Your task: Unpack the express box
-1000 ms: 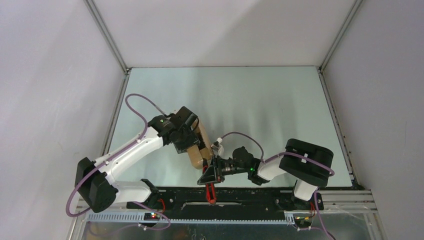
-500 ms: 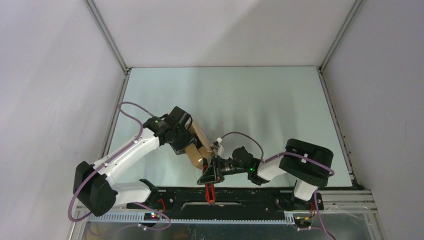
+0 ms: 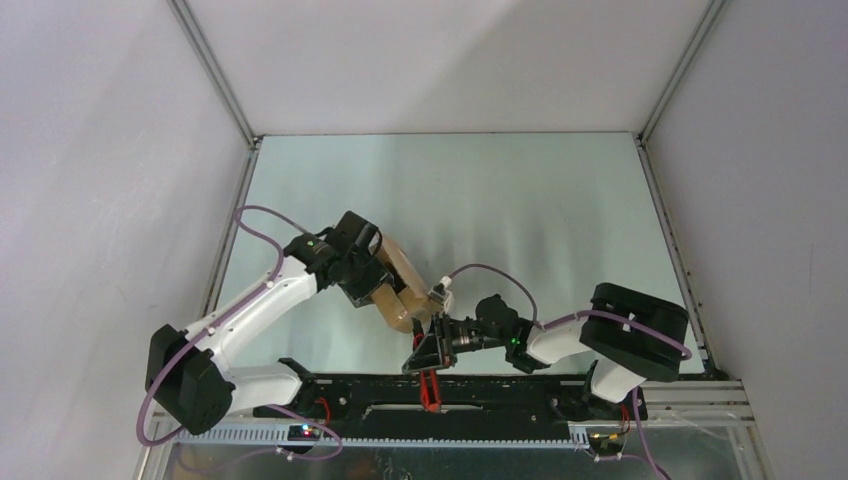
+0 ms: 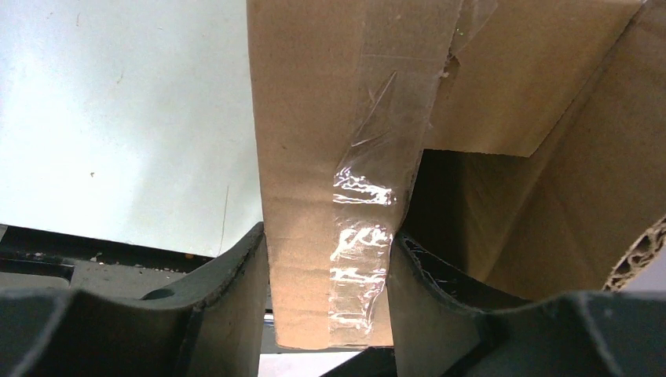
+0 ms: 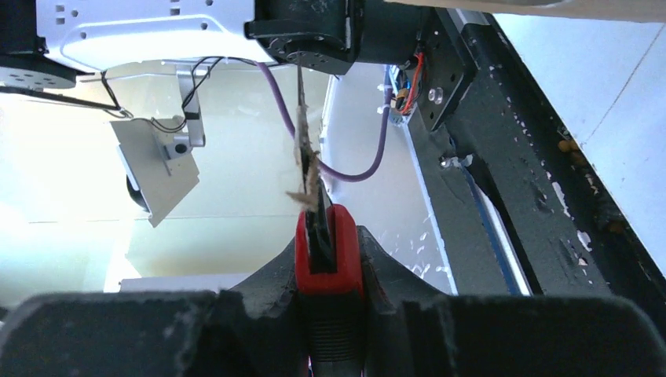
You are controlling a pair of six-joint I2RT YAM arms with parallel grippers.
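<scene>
While the express box hangs tilted just beyond the middle of the black base rail, one taped flap is pinched in your left gripper, and its seam gapes onto a dark interior. Over the last second you have drawn the box slightly away from the rail. Your right gripper, clamped on the red utility knife, has shifted right along the rail, with its blade clear and cardboard shreds clinging to it. The cut looks finished, so let go of the box and pass the knife to your left gripper next.
</scene>
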